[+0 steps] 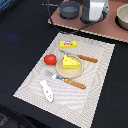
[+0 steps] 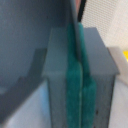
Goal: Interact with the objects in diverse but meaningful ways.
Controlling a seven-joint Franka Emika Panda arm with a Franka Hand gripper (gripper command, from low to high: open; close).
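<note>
Ext view: gripper (image 1: 95,12) at far edge by grey pot (image 1: 70,8). Cheese wedge (image 1: 71,62) on tan plate (image 1: 69,68), tomato (image 1: 49,59) beside, on mat (image 1: 95,75).
Wrist view: blurry — 2 green pads (image 2: 76,75) pressed together, jaws closed, prob. nothing held.

A black tabletop (image 1: 20,35) filled most of the exterior view. A pale striped placemat (image 1: 95,95) lay across it. Beyond the placemat's far edge sat a reddish-brown board (image 1: 85,27), with light falling evenly.
</note>
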